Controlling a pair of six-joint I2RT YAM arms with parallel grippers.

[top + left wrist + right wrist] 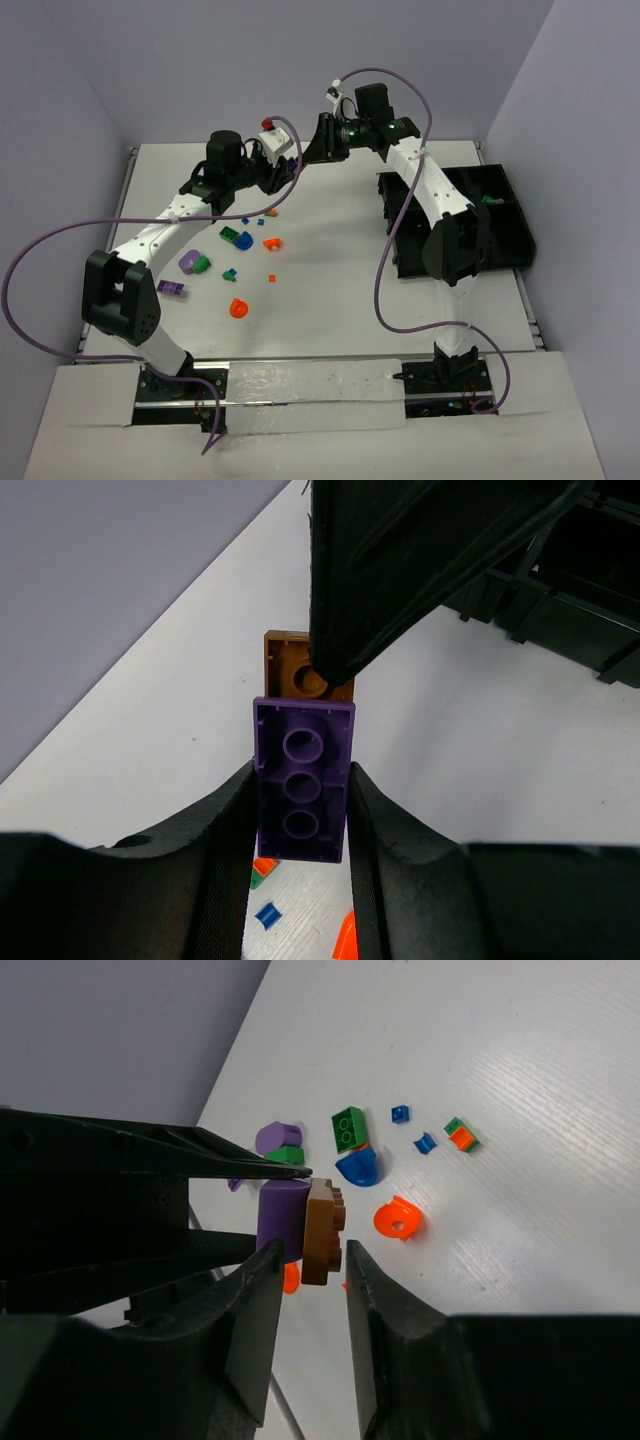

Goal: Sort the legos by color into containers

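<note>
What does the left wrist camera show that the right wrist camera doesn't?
Only left wrist: the purple brick's hollow underside, pinched in the left gripper, and the black tray beyond. Only right wrist: the brown brick's studs, the right gripper's fingers either side of it, and a purple rounded piece and blue rounded piece on the table. Both: the purple and brown bricks stuck together.

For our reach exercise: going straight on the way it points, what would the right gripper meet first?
Most likely the brown brick, between the tips of the right gripper, joined to the purple brick the left gripper holds.
</note>
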